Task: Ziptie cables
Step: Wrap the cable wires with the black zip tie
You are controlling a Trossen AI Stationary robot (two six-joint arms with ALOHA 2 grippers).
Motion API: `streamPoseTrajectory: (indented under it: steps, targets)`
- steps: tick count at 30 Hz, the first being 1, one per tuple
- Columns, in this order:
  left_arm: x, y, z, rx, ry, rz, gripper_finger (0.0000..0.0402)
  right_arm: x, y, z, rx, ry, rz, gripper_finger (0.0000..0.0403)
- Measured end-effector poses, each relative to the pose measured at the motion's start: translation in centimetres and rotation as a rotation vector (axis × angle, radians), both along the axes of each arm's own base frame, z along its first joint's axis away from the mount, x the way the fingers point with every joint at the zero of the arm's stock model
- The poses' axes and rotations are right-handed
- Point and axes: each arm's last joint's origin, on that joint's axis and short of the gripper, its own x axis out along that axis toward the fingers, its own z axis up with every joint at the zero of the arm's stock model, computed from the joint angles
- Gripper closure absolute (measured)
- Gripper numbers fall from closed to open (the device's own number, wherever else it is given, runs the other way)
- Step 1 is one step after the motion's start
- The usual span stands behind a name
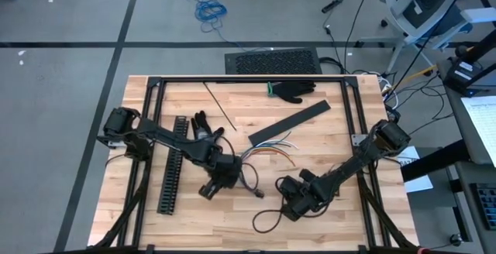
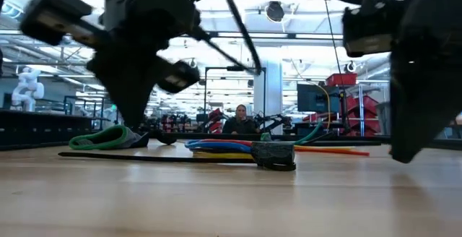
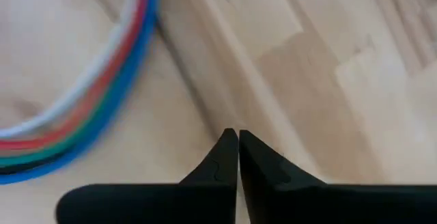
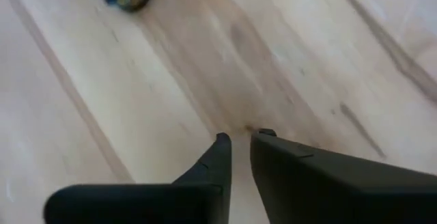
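table (image 1: pixel 155 223): pale wood-plank top in a black frame, both arms reaching in over it.
left arm: comes in from the left edge, runs diagonally toward mid-table.
right arm: comes in from the right edge, runs diagonally down toward the front centre.
slotted channel (image 1: pixel 172 165): long black plastic strip, lying lengthwise under the left arm, well left of the wires.
flat black strip (image 1: pixel 288 122): lies at a slant, just behind the wire ends.
black glove (image 1: pixel 293 90): at the back edge of the table, apart from everything else; a 2nd dark glove (image 1: pixel 203 122) sits beside the left arm.
thin black rod (image 1: pixel 220 108): slanted, back left of centre.
cables (image 1: pixel 267 152): loose bundle at mid-table, between the 2 grippers; coloured ends fan out toward the right, dark loops trail forward. In the left wrist view white, red, green, dark and blue strands (image 3: pixel 102 87) curve side by side on the wood. Low view shows blue, yellow and orange lengths (image 2: pixel 224 147) flat on the top.
left gripper (image 1: pixel 213 186): just left of the bundle, fingers (image 3: pixel 220 166) pinched together, tips meeting, nothing between them.
right gripper (image 1: pixel 293 205): front right of the bundle, fingers (image 4: pixel 215 159) a narrow gap apart over bare wood, grasping nothing.
person (image 2: pixel 240 120): seated far off in the room behind.
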Motion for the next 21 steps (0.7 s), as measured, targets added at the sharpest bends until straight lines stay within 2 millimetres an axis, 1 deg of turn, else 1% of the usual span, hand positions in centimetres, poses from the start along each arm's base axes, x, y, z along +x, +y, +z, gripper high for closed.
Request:
streamPoseTrajectory:
  steps: [2,4,8,10,13,16,21]
  targets:
    - [0.0,-0.3,-0.3,-0.029,0.007,0.042,0.0372,-0.2,0.2,0.0,0.000,-0.006,-0.008,0.0338]
    - [0.5,-0.5,-0.1,-0.062,-0.037,0.086,0.0352,-0.3,0.3,0.0,-0.016,-0.012,-0.015,0.0326]
    - [1.4,-0.7,0.4,-0.112,-0.111,0.144,0.0298,-0.6,0.3,0.0,-0.033,0.003,-0.020,0.0302]
    - [1.5,-0.7,0.5,-0.105,-0.122,0.172,0.0269,-0.7,0.4,0.0,-0.037,0.005,-0.015,0.0292]
    - [1.6,-0.5,0.0,-0.046,-0.117,0.212,0.0233,-1.0,0.5,0.0,-0.053,0.019,-0.002,0.0282]
    - [1.8,-0.6,-0.8,-0.040,-0.088,0.275,0.0216,-1.3,0.7,0.0,-0.067,0.034,0.011,0.0279]
    - [2.0,-1.1,-2.4,0.013,-0.050,0.329,0.0212,-1.8,0.9,0.0,-0.086,0.058,0.027,0.0281]
